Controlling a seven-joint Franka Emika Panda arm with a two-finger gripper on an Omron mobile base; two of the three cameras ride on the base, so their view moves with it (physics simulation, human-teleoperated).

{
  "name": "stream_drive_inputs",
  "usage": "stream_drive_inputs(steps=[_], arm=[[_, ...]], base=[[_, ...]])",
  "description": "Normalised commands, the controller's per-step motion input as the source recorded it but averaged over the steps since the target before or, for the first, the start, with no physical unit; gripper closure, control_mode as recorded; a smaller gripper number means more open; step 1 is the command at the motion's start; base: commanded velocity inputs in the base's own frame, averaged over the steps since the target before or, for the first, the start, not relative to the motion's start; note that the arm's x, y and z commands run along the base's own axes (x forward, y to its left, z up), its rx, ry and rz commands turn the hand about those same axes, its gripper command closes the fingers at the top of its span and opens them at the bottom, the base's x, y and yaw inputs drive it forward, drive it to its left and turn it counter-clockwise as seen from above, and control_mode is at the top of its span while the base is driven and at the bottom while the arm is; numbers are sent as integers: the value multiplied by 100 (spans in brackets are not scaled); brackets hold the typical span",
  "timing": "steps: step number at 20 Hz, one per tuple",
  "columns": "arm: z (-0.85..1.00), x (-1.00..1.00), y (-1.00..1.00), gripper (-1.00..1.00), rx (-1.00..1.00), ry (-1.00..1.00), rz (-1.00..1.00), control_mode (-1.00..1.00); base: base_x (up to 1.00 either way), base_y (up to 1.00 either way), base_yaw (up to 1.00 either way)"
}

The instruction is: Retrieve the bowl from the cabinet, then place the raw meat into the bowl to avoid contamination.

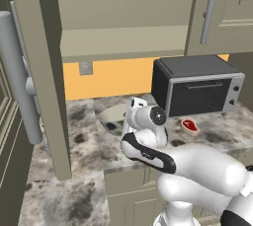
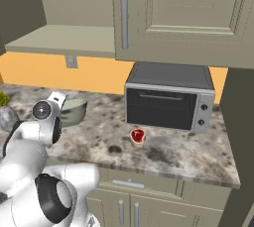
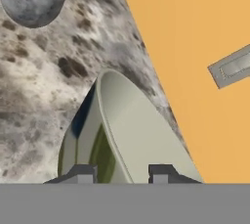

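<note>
Speckled granite counter point(image 2: 188, 156) carries the toaster oven point(image 2: 168, 99); left of it the gripper point(image 3: 123, 173) pinches the bowl point(image 3: 132, 135) rim. Setting down seems underway; next, release and fetch the raw meat point(image 2: 137, 135) before the oven.

Glossy white arm point(image 1: 197, 170), dark joint bands

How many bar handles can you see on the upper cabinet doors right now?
2. One bar handle is on the swung-open door at the left; the other bar handle is on the closed door above the toaster oven. Further doors may lie outside the pictures.
</note>
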Motion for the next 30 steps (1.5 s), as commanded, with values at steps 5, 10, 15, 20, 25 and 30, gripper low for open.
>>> stream_drive_inputs(steps=[5,10,15,20,25,30], arm=[[-32,30,9,100,-2,2,1,-100],[-31,26,7,100,-2,3,1,-100],[-29,25,3,100,-1,3,1,-100],[-25,20,2,100,0,4,1,-100],[-29,0,0,100,0,6,0,-100],[-30,-14,-5,100,0,5,0,-100]], base=[[0,0,0],[0,0,0],[0,0,0],[0,0,0],[0,0,0],[0,0,0]])
